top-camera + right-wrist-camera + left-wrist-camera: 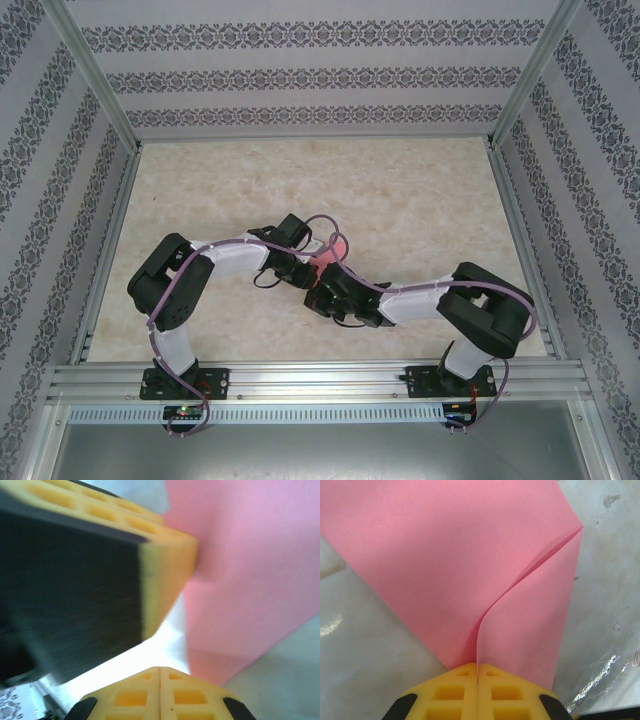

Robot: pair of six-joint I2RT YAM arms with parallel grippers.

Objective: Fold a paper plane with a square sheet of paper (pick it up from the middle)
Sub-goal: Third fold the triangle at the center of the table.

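Converging at the middle of the table in the overhead view: both arms bent inward, wrists close, a patch of pink paper showing between them.

Clamped fully shut on that paper, the left gripper, fingers flat together with a fold of the sheet caught in the seam. Fans out ahead of those fingertips in two flaps, broad on the left and narrower on the right. Starts at the pinch as a crease, rises straight out, then bends off right toward a far corner. So: long axis roughly in line with the left fingers, pointing away from them. Looks lifted off the table at the pinch; cannot tell whether the far edges rest on it.

Closed too, the right gripper, tips together and nothing visible between them. Sits beside the paper, not on it: sheet up and to the right of the tips, nearest corner just beside them, touching or not unclear. Cutting across that wrist view from the upper left, a blurred yellow-and-black finger, probably the left gripper's, against the sheet's edge.

Hinges on that offset for the coming move: paper held on the left, free corner nearest the right tips. Probably calls for spreading the right fingers first, then shifting rightward onto the flap.
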